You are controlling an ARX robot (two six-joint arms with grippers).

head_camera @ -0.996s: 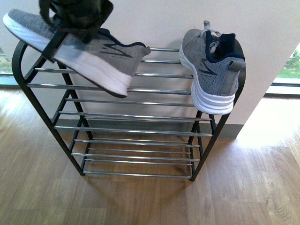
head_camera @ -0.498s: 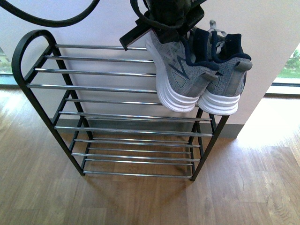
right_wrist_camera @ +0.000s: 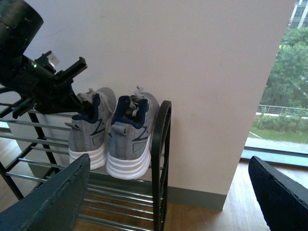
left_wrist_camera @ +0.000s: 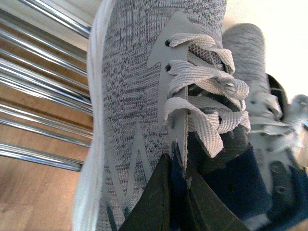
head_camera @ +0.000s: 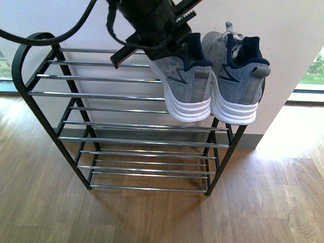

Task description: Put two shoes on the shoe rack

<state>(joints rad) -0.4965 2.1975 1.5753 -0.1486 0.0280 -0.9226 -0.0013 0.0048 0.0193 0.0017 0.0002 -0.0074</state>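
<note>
We are observing the left hand (head_camera: 178, 46) clamping the navy collar of a grey knit lace-up sneaker with a thick white sole (head_camera: 183, 88). The left wrist view is showing its dark fingers (left_wrist_camera: 154, 207) pinching the fabric just below the laces. This held sneaker is sitting at the right-hand part of the top tier of the low shoe rack of black metal frames and chrome rods (head_camera: 101, 95), its heel overhanging the front rod, just beside the second matching grey sneaker (head_camera: 239, 86), which is resting free next to the right frame. We are unable to confirm whether the held sneaker's sole is bearing on the rods or hanging just above them. The right hand (right_wrist_camera: 168, 163) is standing apart from the rack with its jaws spread wide, gripping nothing. We are judging the step in hand to be the release of the held sneaker, with the task nearly complete. We are recommending that the sole be lying flat across at least two rods, parallel to its neighbour and not leaning on it, before the fingers are opening. The hand should then be lifting straight up, clear of collar and laces, since a snagged lace or sideways pull could be tipping either sneaker off the front edge.
</note>
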